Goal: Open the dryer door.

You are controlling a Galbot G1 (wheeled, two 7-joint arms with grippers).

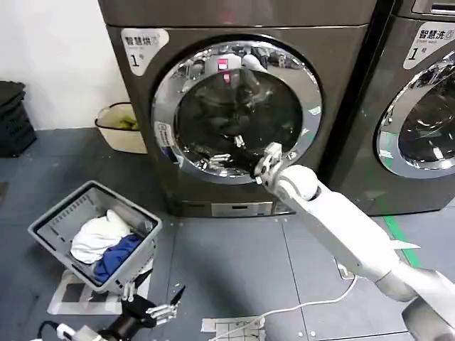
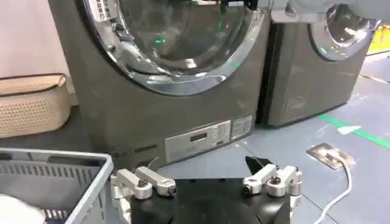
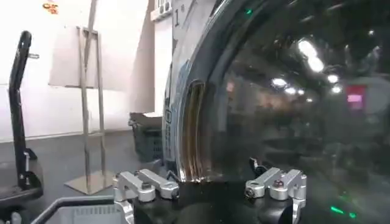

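From the head camera I see my right claw (image 1: 269, 162) reaching up against the lower right of the dryer door (image 1: 237, 108), its fingers spread apart over the chrome ring and dark glass. The door sits flush in the front of the left machine, with a twin machine (image 1: 419, 106) just beside it on the right. My left claw (image 1: 153, 305) hangs low near the floor, fingers apart, beside the grey laundry basket (image 1: 96, 238) holding white and blue cloth.
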